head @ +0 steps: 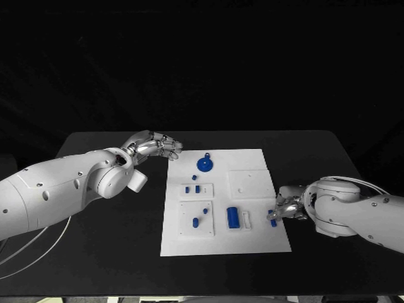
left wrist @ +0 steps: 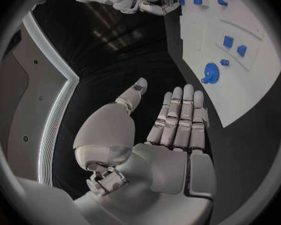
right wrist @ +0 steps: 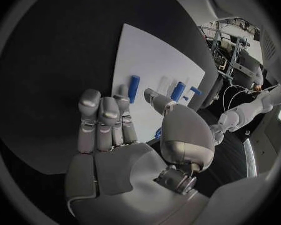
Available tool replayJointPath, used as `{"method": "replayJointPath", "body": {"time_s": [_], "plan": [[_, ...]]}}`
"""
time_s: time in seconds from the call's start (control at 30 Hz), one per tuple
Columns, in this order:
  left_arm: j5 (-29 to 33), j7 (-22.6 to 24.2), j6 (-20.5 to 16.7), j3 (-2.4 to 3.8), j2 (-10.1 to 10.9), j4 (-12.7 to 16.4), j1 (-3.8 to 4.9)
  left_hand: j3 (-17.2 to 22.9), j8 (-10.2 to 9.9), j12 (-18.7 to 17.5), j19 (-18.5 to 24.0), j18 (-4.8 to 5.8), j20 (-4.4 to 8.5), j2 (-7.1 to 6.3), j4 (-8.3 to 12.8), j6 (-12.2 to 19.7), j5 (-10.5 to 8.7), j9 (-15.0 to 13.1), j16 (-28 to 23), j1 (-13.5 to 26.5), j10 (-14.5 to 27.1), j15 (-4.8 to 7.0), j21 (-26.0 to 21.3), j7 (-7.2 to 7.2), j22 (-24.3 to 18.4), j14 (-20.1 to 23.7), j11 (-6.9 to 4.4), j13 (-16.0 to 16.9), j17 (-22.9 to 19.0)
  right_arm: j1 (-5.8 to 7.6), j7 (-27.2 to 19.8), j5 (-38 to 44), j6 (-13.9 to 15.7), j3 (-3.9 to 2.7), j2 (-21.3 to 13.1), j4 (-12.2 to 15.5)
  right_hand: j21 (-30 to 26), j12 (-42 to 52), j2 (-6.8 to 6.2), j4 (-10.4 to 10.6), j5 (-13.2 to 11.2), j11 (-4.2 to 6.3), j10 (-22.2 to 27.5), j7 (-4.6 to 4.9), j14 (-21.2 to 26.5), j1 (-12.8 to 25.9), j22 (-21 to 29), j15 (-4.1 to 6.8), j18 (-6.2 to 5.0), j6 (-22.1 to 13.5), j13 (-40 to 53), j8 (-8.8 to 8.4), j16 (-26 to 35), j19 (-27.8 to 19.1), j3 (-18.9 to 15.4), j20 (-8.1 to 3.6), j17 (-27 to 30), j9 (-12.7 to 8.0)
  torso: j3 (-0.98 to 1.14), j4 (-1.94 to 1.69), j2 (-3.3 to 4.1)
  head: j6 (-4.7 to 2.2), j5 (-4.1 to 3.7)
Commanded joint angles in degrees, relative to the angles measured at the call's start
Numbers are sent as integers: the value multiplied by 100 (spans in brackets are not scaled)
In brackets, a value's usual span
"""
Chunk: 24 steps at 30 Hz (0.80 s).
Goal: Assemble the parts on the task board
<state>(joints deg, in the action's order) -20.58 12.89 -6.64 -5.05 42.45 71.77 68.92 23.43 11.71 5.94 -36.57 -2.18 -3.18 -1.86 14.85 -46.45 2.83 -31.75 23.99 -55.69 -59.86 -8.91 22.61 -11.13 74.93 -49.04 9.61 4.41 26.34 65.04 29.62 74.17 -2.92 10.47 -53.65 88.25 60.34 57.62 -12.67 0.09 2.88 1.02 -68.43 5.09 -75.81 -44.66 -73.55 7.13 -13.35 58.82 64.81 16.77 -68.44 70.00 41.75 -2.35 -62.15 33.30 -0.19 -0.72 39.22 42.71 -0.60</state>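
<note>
The white task board (head: 247, 240) lies in the middle of the black table. On it are a round blue part (head: 205, 165), a blue cylinder (head: 234, 217) and several small blue parts such as one (head: 195, 187) in a raised white block. My left hand (head: 152, 146) hovers off the board's far left corner, fingers straight and together, holding nothing (left wrist: 178, 120). My right hand (head: 288, 205) is at the board's right edge with its fingers partly curled. A small blue part (head: 273, 218) lies right by its fingertips; I see no grip on it.
The board (left wrist: 253, 70) with the round blue part (left wrist: 210, 73) lies ahead of my left palm. Bare black table (head: 111, 227) surrounds the board on all sides. A thin cable (head: 29, 249) hangs under my left arm near the table's front left edge.
</note>
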Motion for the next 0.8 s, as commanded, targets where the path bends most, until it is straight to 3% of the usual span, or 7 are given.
{"method": "replayJointPath", "body": {"time_s": [0.03,0.37,0.5,0.57,0.8], "plan": [[29,37,85,3,-6,15,3,8,21,26,-41,-114,18,23,-21,41,12,9,-30,27,-6,15,-34,-2,32,-38,28,-7,9,-31,82,196,-27,3,28,-15,21,31,35,11,-9,28,-27,-4,-15,14,-9,-3,-165,23,-2,31,-26,14,14,12,-8,1,-2,0,-3,6,-2],[29,37,88,3,-4,18,3,8,22,27,-41,-115,18,24,-21,42,12,10,-33,28,-6,16,-37,-2,34,-38,27,-8,13,-139,140,548,53,6,207,-118,44,45,180,-196,-9,33,-24,-8,-11,-147,-26,2,-165,21,2,36,-38,4,64,-13,-15,30,-1,3,-1,16,0],[29,39,92,3,-2,24,3,9,22,27,-42,-115,19,25,-21,42,12,10,-34,28,-6,16,-38,-1,35,-38,27,-8,14,-166,184,743,42,14,266,-166,69,64,251,-668,-9,33,-25,-10,-9,-514,-41,1,-165,28,8,49,-48,0,58,-24,-17,62,-2,-2,-3,27,-18],[29,47,106,3,-2,24,3,9,22,27,-42,-115,19,26,-22,43,12,11,-35,28,-6,16,-39,-2,36,-39,27,-8,15,-185,183,756,76,17,297,-182,69,71,287,-800,-10,33,-31,-10,-10,-611,-38,-1,-165,37,9,54,-47,0,27,-13,-14,75,-7,-2,-3,29,-27],[29,46,95,3,-8,32,3,13,40,35,-42,-116,19,38,-23,18,12,7,-42,28,-16,16,-46,10,43,-40,22,-8,24,-295,189,807,68,22,444,-200,65,74,332,-827,-10,33,-34,-10,-10,-618,-33,-2,-165,44,8,56,-45,-1,7,-2,-11,81,-3,-6,-3,38,-26]]}}
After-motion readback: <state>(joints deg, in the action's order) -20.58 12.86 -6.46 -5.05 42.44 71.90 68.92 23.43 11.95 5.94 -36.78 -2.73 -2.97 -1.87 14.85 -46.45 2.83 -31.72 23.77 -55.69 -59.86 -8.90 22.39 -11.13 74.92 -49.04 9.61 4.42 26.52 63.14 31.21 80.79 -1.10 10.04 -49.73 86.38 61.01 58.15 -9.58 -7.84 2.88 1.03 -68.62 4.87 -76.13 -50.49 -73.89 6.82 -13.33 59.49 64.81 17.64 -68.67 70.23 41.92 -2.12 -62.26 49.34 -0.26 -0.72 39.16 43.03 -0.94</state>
